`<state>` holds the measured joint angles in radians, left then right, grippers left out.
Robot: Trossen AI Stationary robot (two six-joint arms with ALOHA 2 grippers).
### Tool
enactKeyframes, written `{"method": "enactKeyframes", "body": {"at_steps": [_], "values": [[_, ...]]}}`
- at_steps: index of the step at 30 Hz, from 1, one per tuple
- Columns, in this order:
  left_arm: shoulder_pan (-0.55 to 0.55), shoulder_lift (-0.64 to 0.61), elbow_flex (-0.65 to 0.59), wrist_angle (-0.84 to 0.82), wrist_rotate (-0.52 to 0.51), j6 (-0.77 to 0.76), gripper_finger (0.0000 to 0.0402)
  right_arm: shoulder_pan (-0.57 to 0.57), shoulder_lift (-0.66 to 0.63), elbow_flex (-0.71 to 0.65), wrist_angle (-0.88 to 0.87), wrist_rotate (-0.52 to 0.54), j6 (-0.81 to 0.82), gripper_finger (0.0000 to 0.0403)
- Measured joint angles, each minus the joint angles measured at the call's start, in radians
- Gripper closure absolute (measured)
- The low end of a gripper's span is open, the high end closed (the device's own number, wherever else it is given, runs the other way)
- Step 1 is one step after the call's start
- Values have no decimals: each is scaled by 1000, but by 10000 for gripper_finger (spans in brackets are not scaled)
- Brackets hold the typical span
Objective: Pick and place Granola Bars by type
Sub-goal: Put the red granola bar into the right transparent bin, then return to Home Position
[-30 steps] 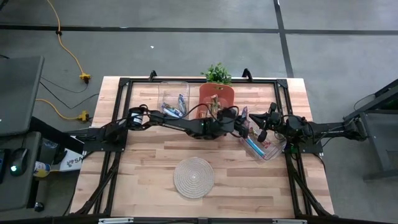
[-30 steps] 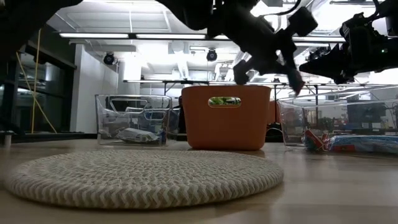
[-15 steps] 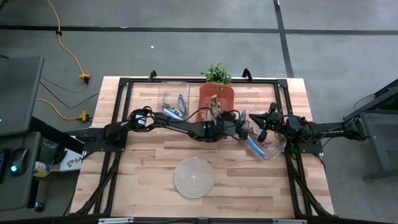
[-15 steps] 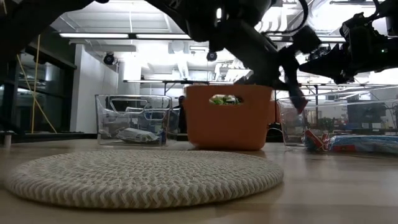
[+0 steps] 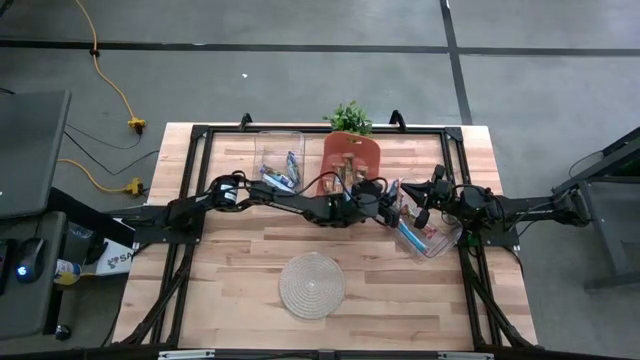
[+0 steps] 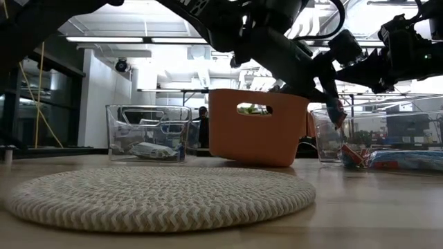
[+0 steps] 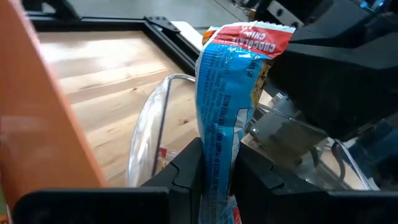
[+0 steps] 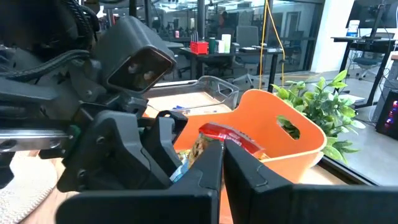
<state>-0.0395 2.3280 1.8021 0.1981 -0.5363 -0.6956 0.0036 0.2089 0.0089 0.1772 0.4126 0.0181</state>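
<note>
Over it goes: since a second ago your left gripper [image 7: 217, 180] has moved lower over the clear bin [image 6: 325, 135], and the orange basket, upright then, now leans on one edge with the arm pressing at its rim.

Your granola bar [image 7: 227, 93] is the one to watch. Its light blue wrapper has a red crimped end, and it stands on edge out of the left gripper, which is clamped on the lower part with most of the length poking free beyond the fingers [image 7: 186, 171]. From the low view it hangs tip-down just over the bin's near wall.

It looks light and thin, and the film wrapper looks slick and crinkly, so I'd expect it to flex and possibly slide in the pads. A hold across the flat faces near the middle would be steadier than one on the crimped end.

Just past the gripper, below it, more bars lie in the bin, a red one [image 6: 349, 155] and a blue one [image 6: 405, 160]. The right gripper [image 5: 420, 208] sits very close on the far side of the held bar, above that same bin, and whether it grips anything I cannot tell. Behind your gripper lies the tilted basket, and beyond that the second clear bin [image 6: 145, 131] holds other bars.

Mind that basket: it may tip further.
</note>
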Motion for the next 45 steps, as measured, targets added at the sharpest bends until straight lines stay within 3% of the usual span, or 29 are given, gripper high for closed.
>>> {"method": "enactKeyframes", "body": {"at_steps": [13,29,45], "values": [[0,1,-1,54,51,38,330,0,0,0,0,0,0,402],[0,1,-1,89,62,57,188,0,0,0,0,0,0,402],[0,-102,-1,84,81,242,172,0,0,0,0,0,0,402]]}}
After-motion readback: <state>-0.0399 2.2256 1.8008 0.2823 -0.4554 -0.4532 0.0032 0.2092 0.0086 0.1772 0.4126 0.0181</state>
